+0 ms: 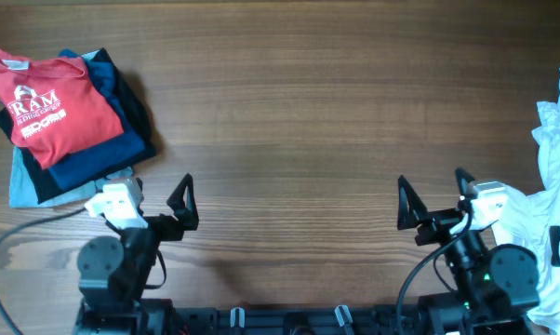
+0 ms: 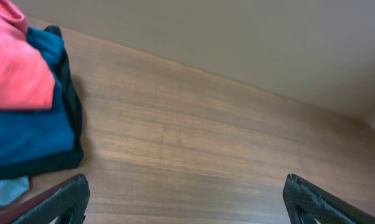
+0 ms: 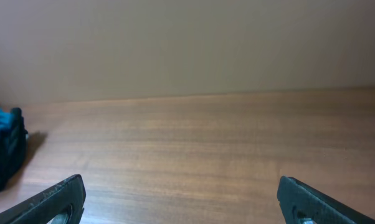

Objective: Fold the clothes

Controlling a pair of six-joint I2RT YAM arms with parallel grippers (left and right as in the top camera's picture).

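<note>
While both arms sat drawn back at the near edge of the table, we held our left gripper with its fingers spread wide and gripping nothing. Our right gripper was spread just as wide, its fingers also holding nothing, over bare wood. Ahead of the left fingers and off to their left lay a stack of folded clothes, near them but not touching. A red shirt lay on top, with dark blue and black layers under it and a pale blue one at the bottom. In the right wrist view the same stack showed far off to the left of the fingers. To the right of the right fingers, close beside that arm, lay a white heap of unfolded clothes, cut off by the edge of the overhead view.
</note>
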